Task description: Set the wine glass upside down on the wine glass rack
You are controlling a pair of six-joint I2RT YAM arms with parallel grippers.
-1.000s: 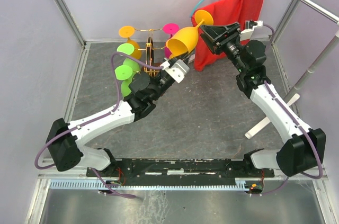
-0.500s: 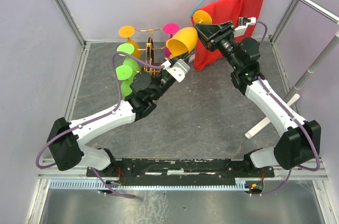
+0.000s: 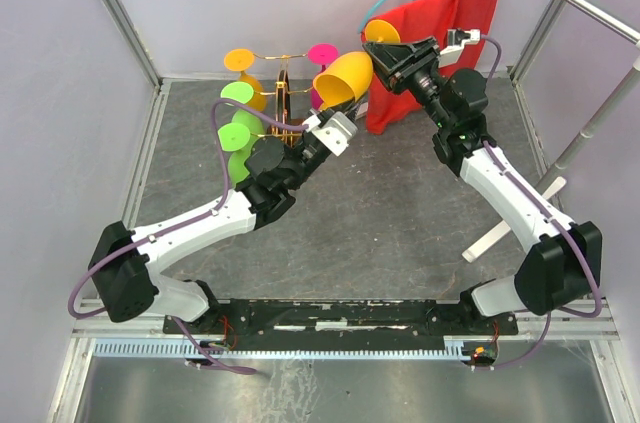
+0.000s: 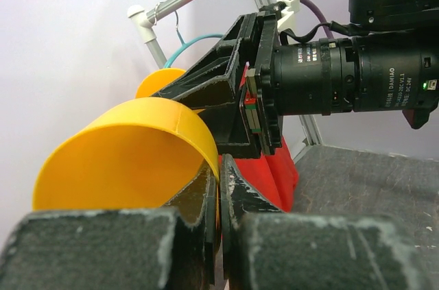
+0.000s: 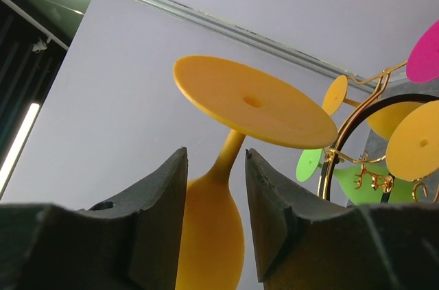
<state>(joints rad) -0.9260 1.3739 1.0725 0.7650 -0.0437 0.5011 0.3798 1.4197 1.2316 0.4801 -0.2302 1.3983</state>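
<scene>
The wine glass (image 3: 345,75) is held tilted in the air beside the wine glass rack (image 3: 283,98), on the side nearer the right arm. The bowl wall at the rim is pinched between the clenched fingers of the left gripper (image 4: 219,166). The stem is straddled just under the foot by the right gripper (image 5: 216,156). Its fingers are parted, and a gap is visible on one side.
</scene>
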